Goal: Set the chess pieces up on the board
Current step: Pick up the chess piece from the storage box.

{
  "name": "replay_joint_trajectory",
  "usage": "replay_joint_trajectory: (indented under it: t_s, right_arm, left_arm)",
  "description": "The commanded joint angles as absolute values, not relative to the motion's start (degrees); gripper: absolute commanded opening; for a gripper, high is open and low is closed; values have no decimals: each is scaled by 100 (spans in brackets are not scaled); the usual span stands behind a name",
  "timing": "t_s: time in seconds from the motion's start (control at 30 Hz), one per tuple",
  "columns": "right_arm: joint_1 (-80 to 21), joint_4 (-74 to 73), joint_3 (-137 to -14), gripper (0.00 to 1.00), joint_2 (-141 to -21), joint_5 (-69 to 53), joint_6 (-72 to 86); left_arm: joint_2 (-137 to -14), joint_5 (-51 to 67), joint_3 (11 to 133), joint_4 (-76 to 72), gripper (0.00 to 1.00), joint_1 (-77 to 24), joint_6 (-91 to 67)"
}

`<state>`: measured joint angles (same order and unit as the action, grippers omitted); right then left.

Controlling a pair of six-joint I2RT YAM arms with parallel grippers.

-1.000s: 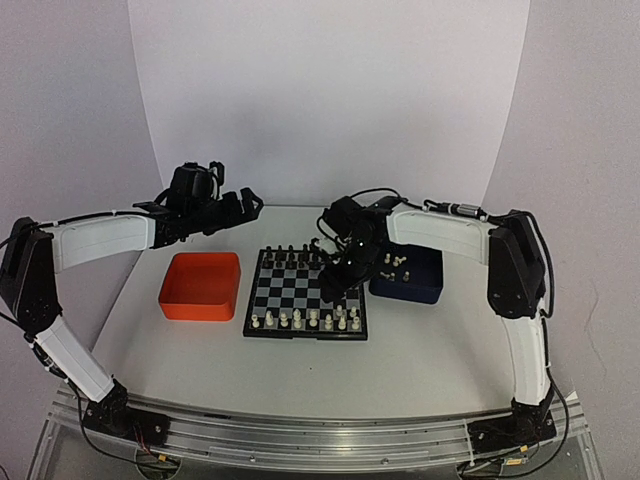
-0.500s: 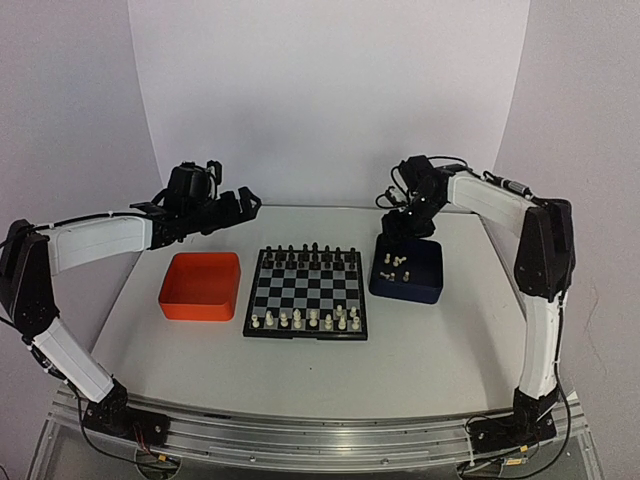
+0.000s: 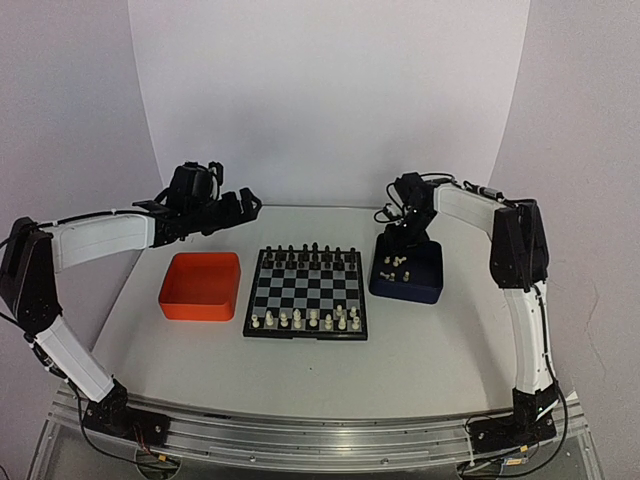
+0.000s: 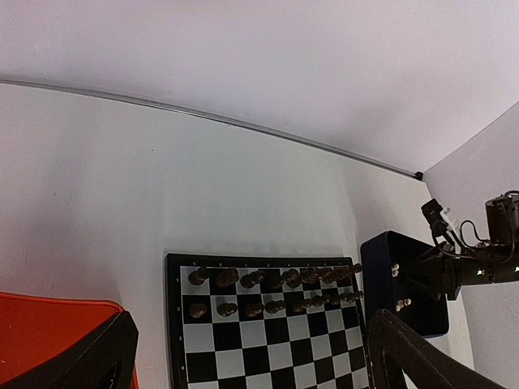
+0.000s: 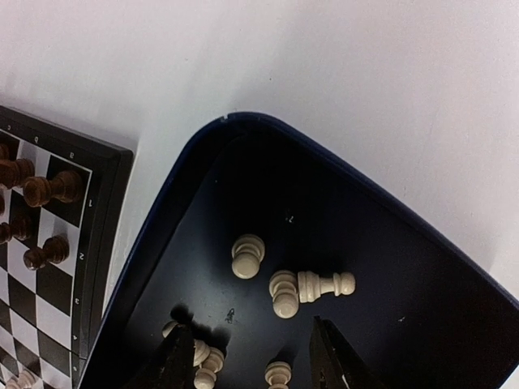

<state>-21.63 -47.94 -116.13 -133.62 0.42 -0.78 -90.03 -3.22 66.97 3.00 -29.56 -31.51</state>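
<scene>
The white table (image 3: 430, 345) is shown whole only in the overhead view, with the board (image 3: 305, 296) at its middle, an orange tray (image 3: 201, 287) just to the board's left and a dark blue tray (image 3: 412, 280) just to its right. From overhead, the left gripper (image 3: 248, 207) is seen raised beyond the orange tray, well apart from the board. Its fingers are spread wide with nothing between them, which the left wrist view confirms. The right gripper (image 3: 397, 240) is seen from overhead at the far end of the dark blue tray, but its jaws cannot be judged there. In the right wrist view its fingers (image 5: 174, 361) are shown partly apart, low over the tray floor, clamped on nothing.

Cream chess pieces (image 3: 303, 320) are lined along the board's near edge, and black pieces (image 3: 305, 253) fill the two far rows. More cream pieces are seen in the blue tray. The right wrist view shows that one is lying on its side and touching another, with others upright nearby.

One second earlier the right gripper was over the board's right side; it has since been moved to the tray. The left arm has not shifted.
</scene>
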Motion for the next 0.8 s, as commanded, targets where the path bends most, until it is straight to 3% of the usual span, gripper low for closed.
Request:
replay_joint_trajectory:
  t_s: [0.0,0.47,0.77]
  right_arm:
    - [-2148,-4822,-11972,46,-13535,163,-298]
    - [-2145,-4827,-12039,42,-13796,239,-395]
    - [-2147,-4828,-11971,30,-13798,199,-378]
  left_arm:
    - [-9108,-408,7055,348,100,-2944,-3084]
    - [-9122,-452,7022,358,100,-2946,-3152]
    - [-9102,-474,6996,404,100,-2944,-3190]
